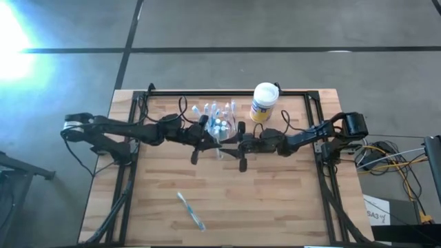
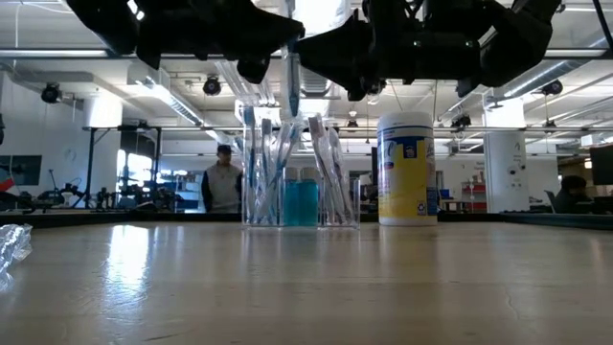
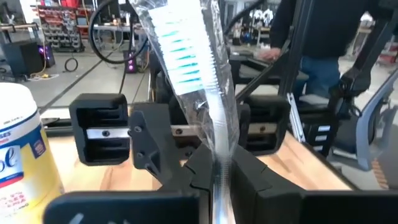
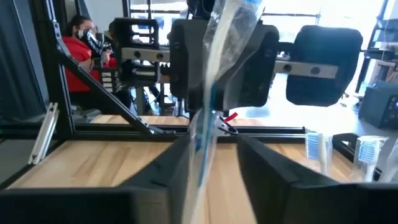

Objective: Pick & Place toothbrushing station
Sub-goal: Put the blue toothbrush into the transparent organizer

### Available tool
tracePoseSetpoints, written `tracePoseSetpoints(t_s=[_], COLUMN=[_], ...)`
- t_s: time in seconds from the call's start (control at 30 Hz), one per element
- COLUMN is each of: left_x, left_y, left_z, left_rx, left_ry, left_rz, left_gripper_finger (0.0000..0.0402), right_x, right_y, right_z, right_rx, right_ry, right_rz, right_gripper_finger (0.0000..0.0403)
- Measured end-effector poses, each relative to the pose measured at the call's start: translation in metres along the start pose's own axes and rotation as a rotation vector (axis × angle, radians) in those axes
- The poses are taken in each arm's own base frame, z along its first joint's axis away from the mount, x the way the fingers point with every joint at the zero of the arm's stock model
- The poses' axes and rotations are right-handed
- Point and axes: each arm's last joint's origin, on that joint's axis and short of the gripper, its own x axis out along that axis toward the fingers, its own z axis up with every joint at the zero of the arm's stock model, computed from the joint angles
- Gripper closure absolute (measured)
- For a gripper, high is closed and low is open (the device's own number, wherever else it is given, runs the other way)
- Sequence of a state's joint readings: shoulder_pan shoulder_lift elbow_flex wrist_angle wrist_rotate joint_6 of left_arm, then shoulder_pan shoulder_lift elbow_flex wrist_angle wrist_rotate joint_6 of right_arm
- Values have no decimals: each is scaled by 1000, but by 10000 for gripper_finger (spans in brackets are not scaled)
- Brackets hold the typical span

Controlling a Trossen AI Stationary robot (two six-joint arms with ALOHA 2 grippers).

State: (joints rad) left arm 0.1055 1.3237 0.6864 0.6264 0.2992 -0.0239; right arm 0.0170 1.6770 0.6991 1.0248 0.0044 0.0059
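Toothbrush (image 3: 198, 68) in a clear wrapper is pinched between my left gripper's (image 3: 219, 163) fingers, bristles up, right in front of the wrist camera. From above I see both arms meeting mid-table, the left gripper (image 1: 207, 141) and the right gripper (image 1: 241, 146) facing each other just in front of the toothbrushing station (image 1: 217, 118). That clear holder stands toward the back of the wooden table (image 1: 275, 200), brushes sticking up out of it and blue bottles inside, with the white canister (image 1: 263, 102) just beside it. My right gripper's (image 4: 211, 155) fingers stand parted around the same wrapped brush, a gap showing on one side. Another toothbrush (image 1: 191, 211) lies flat near the table's front edge. A person (image 2: 223, 182) stands far back in the room.
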Motion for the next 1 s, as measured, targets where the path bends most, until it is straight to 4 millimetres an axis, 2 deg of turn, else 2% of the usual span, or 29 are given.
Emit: tracePoseSetpoints(t_s=[0.1,0.2,0.3,0.43,0.6,0.73,0.9,1.0], left_x=[-5,-14,-30,-58,-94,-117,-140,-150], left_y=[-1,-5,-10,-17,-27,-33,-40,-42], left_z=[1,3,8,9,5,-2,-14,-22], left_rx=[23,41,52,64,66,66,76,75], left_ry=[25,26,14,15,-7,-41,-79,-94], left_rz=[3,4,7,49,89,108,112,137], left_gripper_finger=[377,377,377,377,377,377,377,377], right_x=[-1,-4,-16,-44,-88,-117,-144,-157], right_y=[0,0,0,0,1,3,7,7], right_z=[1,4,8,15,16,11,5,2], right_rx=[30,37,40,49,84,76,22,37], right_ry=[1,-8,-18,-41,-71,-63,-76,-99], right_rz=[0,1,1,3,-57,-184,-159,-158], right_gripper_finger=[226,194,181,187,235,302,382,390])
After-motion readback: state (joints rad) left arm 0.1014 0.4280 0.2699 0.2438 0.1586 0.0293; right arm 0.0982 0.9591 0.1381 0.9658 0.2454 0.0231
